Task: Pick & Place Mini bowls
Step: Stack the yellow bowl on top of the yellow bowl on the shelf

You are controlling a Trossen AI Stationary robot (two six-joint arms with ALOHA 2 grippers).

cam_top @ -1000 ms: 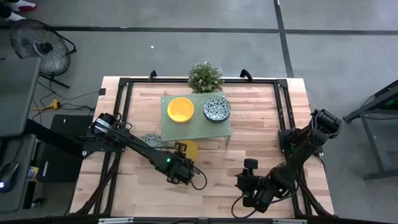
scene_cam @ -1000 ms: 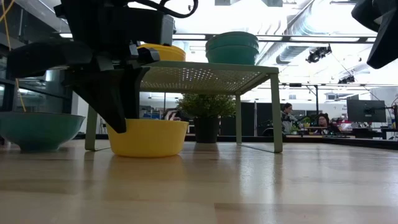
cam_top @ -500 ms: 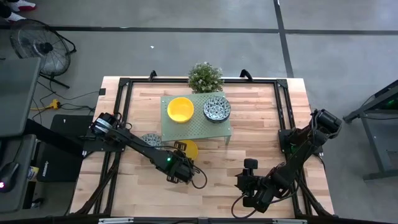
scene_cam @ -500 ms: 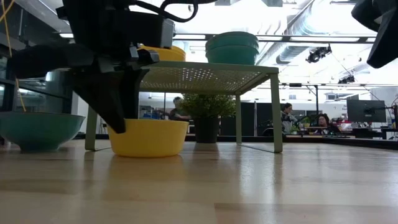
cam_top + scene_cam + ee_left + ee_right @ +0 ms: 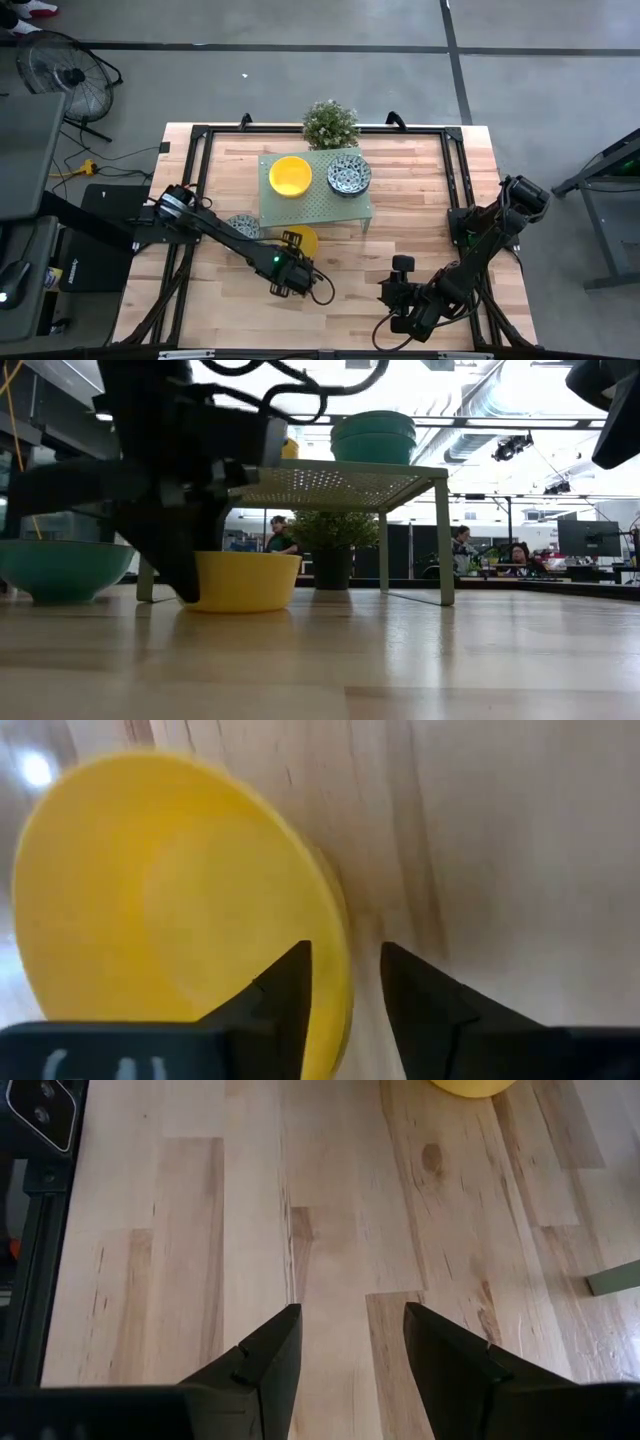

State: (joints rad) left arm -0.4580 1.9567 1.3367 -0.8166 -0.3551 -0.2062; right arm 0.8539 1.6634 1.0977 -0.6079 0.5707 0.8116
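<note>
The left gripper (image 5: pixel 293 250) was down at the table (image 5: pixel 420 200), its two fingers (image 5: pixel 285 990) set either side of the rim of a yellow bowl (image 5: pixel 303 239) that sat on the wood just in front of the green rack (image 5: pixel 362 207); fingers part open around the rim, contact not clear. Another yellow bowl (image 5: pixel 290 175) and a patterned bowl (image 5: pixel 349 176) sat on top of the rack, one more patterned bowl (image 5: pixel 241 226) on the table left of it. A potted plant (image 5: pixel 330 123) stood behind the rack. The right gripper (image 5: pixel 402 272) waited near the front edge, fingers apart, holding nothing.
</note>
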